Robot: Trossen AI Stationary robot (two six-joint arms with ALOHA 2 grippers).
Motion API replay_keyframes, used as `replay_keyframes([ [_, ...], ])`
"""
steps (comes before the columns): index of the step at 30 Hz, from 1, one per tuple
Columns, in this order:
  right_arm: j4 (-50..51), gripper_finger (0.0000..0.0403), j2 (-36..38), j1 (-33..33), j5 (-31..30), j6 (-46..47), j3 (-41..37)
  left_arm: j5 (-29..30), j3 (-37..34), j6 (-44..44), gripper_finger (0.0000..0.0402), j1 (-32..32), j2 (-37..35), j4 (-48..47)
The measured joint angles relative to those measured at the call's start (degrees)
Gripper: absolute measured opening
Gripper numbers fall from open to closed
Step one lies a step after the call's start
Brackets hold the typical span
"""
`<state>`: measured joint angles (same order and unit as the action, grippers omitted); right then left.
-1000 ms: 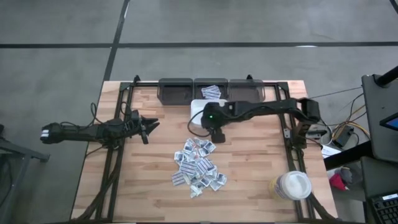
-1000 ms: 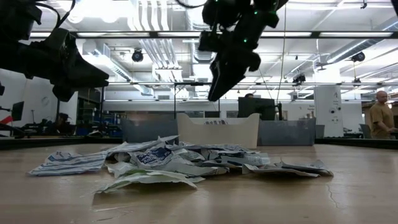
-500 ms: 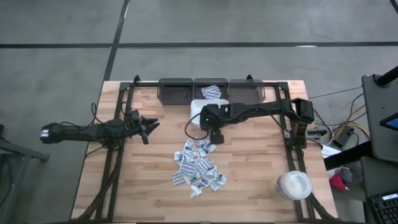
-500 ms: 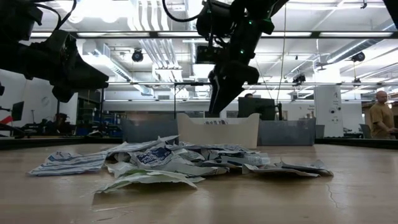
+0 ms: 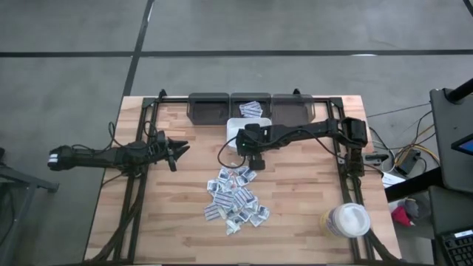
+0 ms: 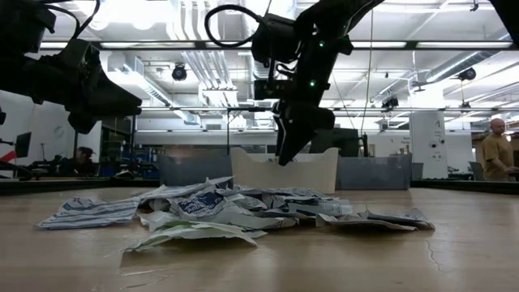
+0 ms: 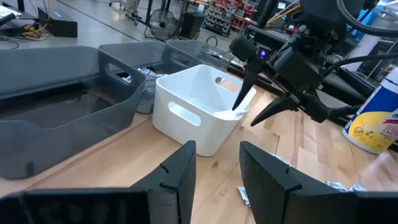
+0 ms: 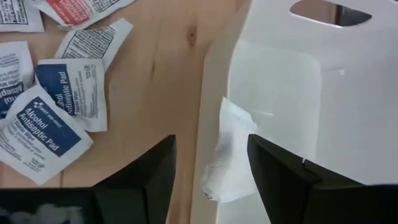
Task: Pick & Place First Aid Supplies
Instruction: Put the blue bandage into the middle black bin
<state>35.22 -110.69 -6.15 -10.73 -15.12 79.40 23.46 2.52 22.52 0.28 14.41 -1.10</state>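
Observation:
The first aid supplies lie in a loose pile on the middle of the wooden table; in the right wrist view they are white sachets with blue print. A white bin stands just beyond the pile. One white sachet leans on the inside of its near wall. My right gripper hangs open over that wall, pointing steeply down, one finger on either side of the rim. My left gripper waits open at the table's left, pointing at the bin.
Three grey bins line the far edge; the middle one holds a few sachets. A white round lidded tub stands at the near right corner. Black rails run along both table sides. A person stands far off in the room.
My right gripper has come down toward the white bin's near wall and tipped more steeply downward, staying open. The pile and the left arm have kept still.

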Motion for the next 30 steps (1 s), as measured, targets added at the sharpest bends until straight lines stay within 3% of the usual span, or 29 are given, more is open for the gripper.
replay_keyframes([
  [20,-0.07,0.0026,0.76,-0.11,0.04,0.05,0.0,0.0,0.0,0.0,0.0124,0.0,0.0,0.0],
  [27,0.25,0.0009,1.52,-0.22,-0.3,-0.13,1.97,0.0,0.0,0.0,0.0124,0.02,0.0,0.0],
  [30,1.94,0.0008,1.57,-0.5,-4.07,-0.93,4.92,0.01,0.0,-0.01,0.0124,0.02,0.0,0.0],
])
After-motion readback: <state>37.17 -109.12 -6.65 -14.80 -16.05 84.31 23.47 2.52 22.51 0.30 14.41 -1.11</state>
